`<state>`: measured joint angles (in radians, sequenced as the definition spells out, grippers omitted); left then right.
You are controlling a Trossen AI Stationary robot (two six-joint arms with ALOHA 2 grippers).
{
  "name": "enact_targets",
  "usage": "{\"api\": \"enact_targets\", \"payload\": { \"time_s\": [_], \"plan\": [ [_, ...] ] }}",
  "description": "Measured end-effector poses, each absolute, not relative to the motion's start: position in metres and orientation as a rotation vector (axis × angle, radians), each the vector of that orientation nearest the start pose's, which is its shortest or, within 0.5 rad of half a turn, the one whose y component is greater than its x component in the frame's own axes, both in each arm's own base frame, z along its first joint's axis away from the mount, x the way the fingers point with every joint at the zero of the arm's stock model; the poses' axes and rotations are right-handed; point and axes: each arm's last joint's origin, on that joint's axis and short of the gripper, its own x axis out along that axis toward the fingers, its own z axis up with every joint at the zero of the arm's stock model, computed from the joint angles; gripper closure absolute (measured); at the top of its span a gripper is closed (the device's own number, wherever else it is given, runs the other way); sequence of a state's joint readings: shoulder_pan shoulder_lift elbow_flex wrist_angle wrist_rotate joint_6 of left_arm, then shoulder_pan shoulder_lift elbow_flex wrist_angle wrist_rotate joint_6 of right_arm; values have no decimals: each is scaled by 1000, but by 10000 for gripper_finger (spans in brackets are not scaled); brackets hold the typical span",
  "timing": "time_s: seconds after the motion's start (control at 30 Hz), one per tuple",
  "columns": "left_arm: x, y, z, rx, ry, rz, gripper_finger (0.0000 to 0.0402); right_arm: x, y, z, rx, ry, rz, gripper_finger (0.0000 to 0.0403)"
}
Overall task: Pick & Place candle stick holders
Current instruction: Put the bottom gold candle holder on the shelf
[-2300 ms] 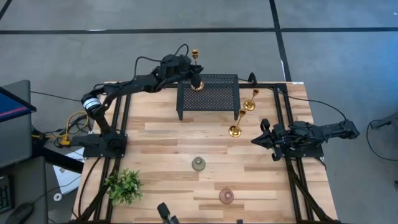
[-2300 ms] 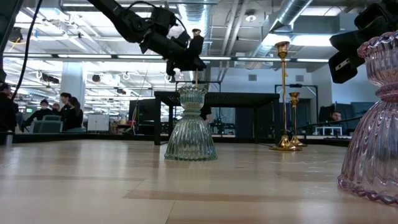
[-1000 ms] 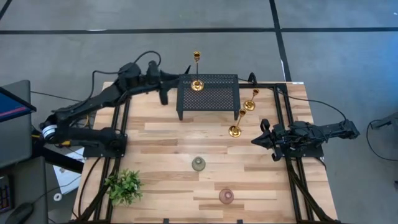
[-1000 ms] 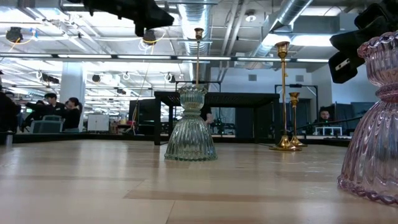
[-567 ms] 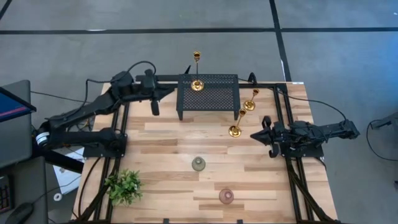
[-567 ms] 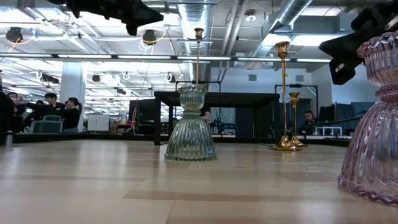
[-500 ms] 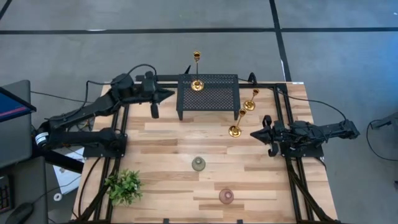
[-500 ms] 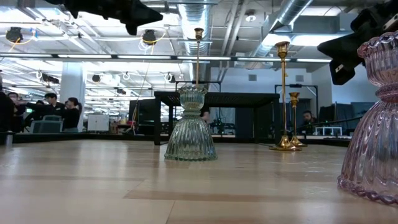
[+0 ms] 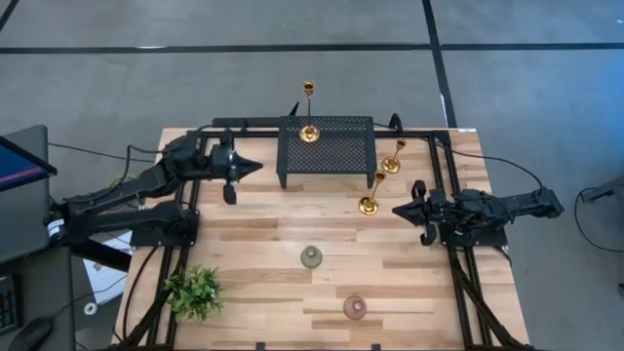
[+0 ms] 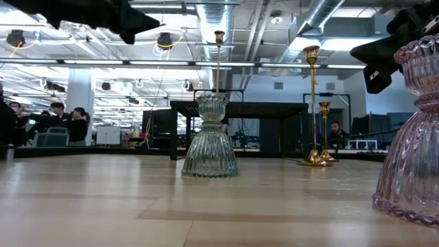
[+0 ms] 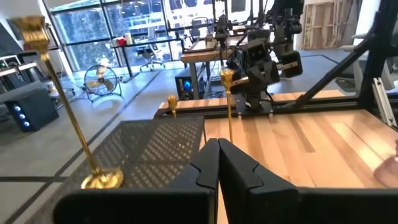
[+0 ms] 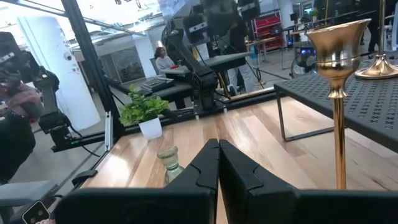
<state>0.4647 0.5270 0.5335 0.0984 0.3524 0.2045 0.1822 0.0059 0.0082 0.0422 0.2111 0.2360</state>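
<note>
One gold candlestick stands by its round base on the black perforated rack; it also shows in the left wrist view. Two more gold candlesticks stand on the table to the right of the rack. The grey-green cup and the pinkish cup stand nearer the front edge. My left gripper is shut and empty, above the table left of the rack. My right gripper is shut and empty, just right of the nearer candlestick.
A small leafy plant stands at the front left corner. The rack stands at the middle of the far edge. Black frame rails run along the table's left, right and far sides. People show in the room behind the table.
My left gripper has drawn away from the rack, toward the table's left and near edges, and is now shut and empty. My right gripper has hardly moved. The candlestick on the rack stands as before.
</note>
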Motion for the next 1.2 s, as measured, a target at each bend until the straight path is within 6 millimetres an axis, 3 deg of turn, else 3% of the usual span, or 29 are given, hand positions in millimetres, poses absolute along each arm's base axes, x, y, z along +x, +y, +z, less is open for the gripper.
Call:
{"api": "enact_targets", "payload": {
  "time_s": [0.33,0.57,0.83,1.0,1.2],
  "plan": [
    [121,41,265,209,-23,57,397,96,12,170,151,-45,-29,403],
    [123,35,264,213,-39,7,396,99,8,168,80,-23,-161,394],
    [124,34,265,215,-48,-2,396,105,6,161,54,61,-299,294],
    [124,34,265,216,-50,-1,395,109,6,164,114,20,-301,230],
    [124,34,265,216,-50,-1,395,112,4,164,113,20,-394,184]
  ]
}}
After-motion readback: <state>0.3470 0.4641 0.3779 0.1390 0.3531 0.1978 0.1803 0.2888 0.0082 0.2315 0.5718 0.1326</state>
